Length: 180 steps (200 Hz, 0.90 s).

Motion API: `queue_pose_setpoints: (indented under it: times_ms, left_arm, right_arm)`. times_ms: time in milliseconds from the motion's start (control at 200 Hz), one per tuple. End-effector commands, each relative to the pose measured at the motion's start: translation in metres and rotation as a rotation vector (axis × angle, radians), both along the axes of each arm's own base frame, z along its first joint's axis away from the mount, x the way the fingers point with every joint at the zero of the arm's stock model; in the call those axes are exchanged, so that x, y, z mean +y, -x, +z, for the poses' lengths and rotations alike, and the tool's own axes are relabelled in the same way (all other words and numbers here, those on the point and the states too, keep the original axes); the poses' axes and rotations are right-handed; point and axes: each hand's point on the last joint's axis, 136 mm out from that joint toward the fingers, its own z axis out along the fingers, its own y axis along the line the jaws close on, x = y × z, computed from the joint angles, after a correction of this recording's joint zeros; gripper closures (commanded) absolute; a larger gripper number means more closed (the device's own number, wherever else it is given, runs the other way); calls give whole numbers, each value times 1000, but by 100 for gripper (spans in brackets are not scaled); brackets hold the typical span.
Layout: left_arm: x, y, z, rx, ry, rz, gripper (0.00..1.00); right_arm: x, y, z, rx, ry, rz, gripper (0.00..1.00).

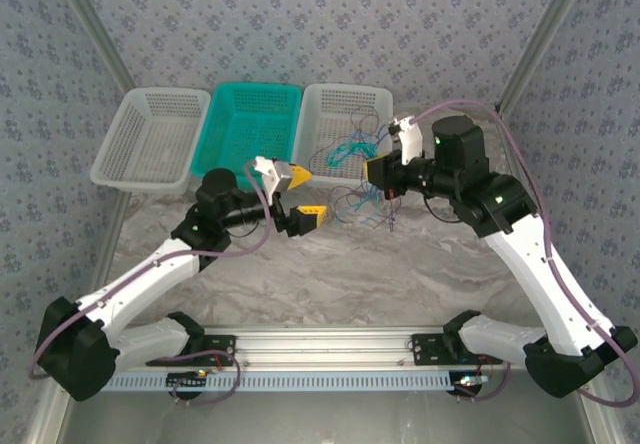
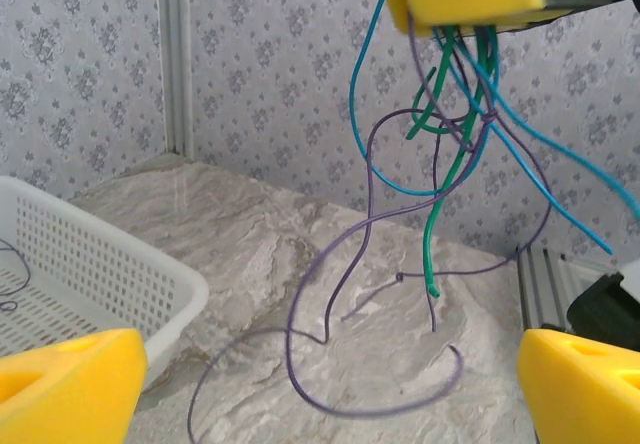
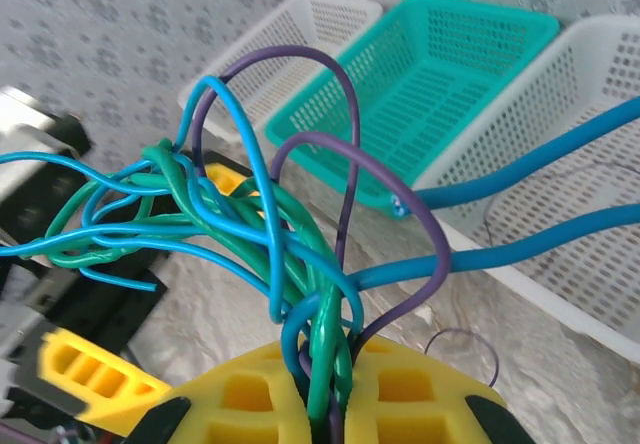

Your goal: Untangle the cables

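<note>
**Cable bundle clamped in the right tool over the tabletop**

From above, a metal rail (image 1: pixel 330 342) carrying both arm bases is seen nearest, along the near edge of a marble-patterned tabletop (image 1: pixel 400 274). The space is closed in by walls (image 1: pixel 300 24) with a floral pattern. Three baskets are lined up along the far edge: a white basket (image 1: pixel 112 154), a teal basket (image 1: pixel 255 88) and a second white basket (image 1: pixel 345 89), in which a few loose wires (image 1: pixel 340 150) are lying. The left tool (image 1: pixel 305 195) is spread wide in front of the teal basket. The right tool (image 1: pixel 378 172) is clenched on the cables (image 1: pixel 360 202), which hang just in front of the second white basket. Open marbled surface is seen between the two arms.

From the left wrist, the spread yellow fingers (image 2: pixel 65 384) are seen at the lower corners. The blue, green and purple cables are hung from the right tool above, and a purple loop appears to rest on the tabletop near a white basket's corner.

From the right wrist, the cables are seen gripped between the closed yellow pads (image 3: pixel 250 404) and fanned out towards the baskets.
</note>
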Motion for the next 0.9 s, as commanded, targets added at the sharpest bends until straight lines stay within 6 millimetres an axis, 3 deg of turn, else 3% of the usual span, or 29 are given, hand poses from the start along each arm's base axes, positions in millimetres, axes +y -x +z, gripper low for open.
queue_pose_setpoints:
  times_ms: [0,100,245,445,600,715,844,894]
  left_arm:
    - [-9,0,16,-4,93,-33,5]
    - [-15,-14,16,77,122,-11,6]
    - [-36,-16,24,193,166,-133,26]
    - [-40,-29,18,225,190,-97,100]
    - [-34,-29,18,202,169,-53,100]
    - [-27,-29,21,183,161,-15,100]
    - [-14,-31,28,176,169,52,100]
    - [-8,-31,31,172,175,77,100]
  right_arm:
    - [4,9,37,-31,-122,33,100]
    - [7,11,49,-52,-162,51,100]
    - [7,11,53,-52,-187,50,100]
    - [1,8,56,-67,-207,15,100]
    - [-20,-4,47,-68,-183,-106,100]
    - [-47,-19,32,-42,-179,-242,100]
    - [-104,-40,-2,24,-109,-547,90]
    - [-131,-40,-28,112,-65,-680,90]
